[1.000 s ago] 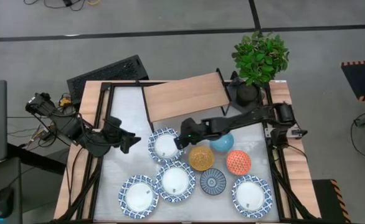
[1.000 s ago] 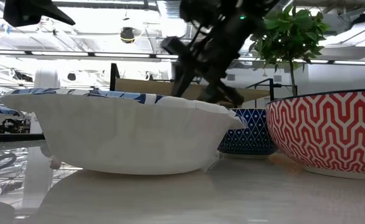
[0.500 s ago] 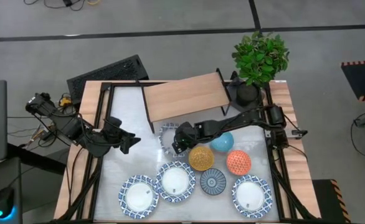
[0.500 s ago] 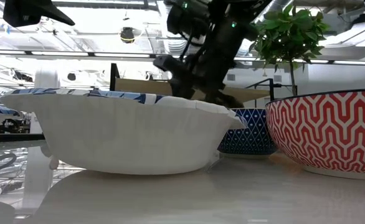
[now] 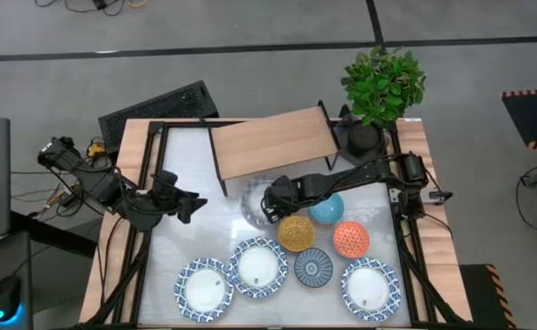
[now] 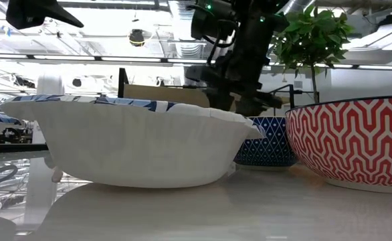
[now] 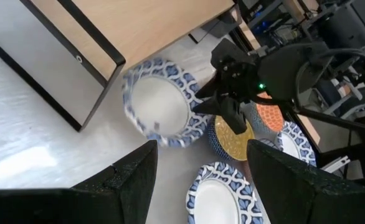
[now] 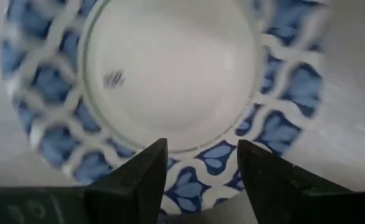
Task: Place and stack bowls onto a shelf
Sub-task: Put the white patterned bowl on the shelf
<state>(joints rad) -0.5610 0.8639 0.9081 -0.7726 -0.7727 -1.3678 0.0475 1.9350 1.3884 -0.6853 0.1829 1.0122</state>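
My right gripper (image 5: 270, 203) (image 8: 202, 146) is part open over a wide white bowl with a blue patterned rim (image 5: 254, 200) (image 7: 159, 102), just in front of the light wood shelf (image 5: 273, 142). Three more wide bowls sit on their bases near the near edge (image 5: 257, 267) (image 5: 202, 287) (image 5: 371, 287). The yellow-orange (image 5: 296, 232), light blue (image 5: 327, 209), orange-red (image 5: 351, 238) and dark blue (image 5: 313, 267) small bowls stand beside them. My left gripper (image 5: 193, 203) (image 7: 204, 149) waits open at the left, touching nothing. My right gripper is over the wide bowl's rim (image 8: 201, 171) on the side toward the table's right, coming from the right and slanting down. The fingers (image 8: 146, 177) are both over that stretch of rim. The bowl (image 7: 159, 102) is on the table.
A potted plant (image 5: 381, 87) in a black pot (image 5: 364, 137) stands at the far right corner beside the shelf. The table's black frame (image 5: 149, 183) runs along the edges. A bare stretch of tabletop (image 5: 191, 160) lies left of the shelf.
The wide bowl has shifted along the table toward the far edge and slightly right, closer to the shelf. The bowl is still on the tabletop. My left arm has kept still.
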